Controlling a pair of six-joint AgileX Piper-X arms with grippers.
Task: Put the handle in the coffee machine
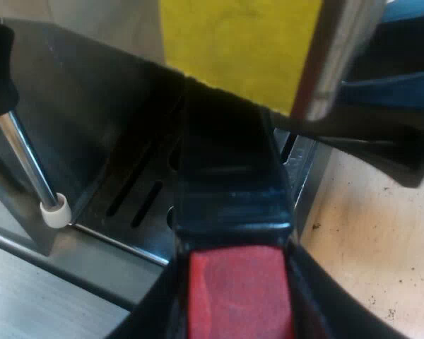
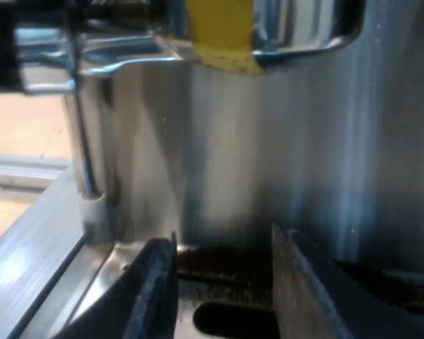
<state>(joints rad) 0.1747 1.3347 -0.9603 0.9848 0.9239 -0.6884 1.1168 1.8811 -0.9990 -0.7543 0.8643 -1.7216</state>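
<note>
Our left gripper (image 1: pixel 237 311) pinches the dark handle (image 1: pixel 233 191), both black fingers pressed against its red end (image 1: pixel 237 293). The handle's long axis runs straight away from that gripper toward the front of the shiny steel espresso machine (image 1: pixel 78 106), above the slotted metal drip tray (image 1: pixel 134 205). Its far end passes under a yellow patch (image 1: pixel 240 49), so we cannot tell whether it is seated. We judge the left arm is the one to act. Our right gripper (image 2: pixel 222 289) hangs spread and empty just over the tray, near the machine's front wall.
</note>
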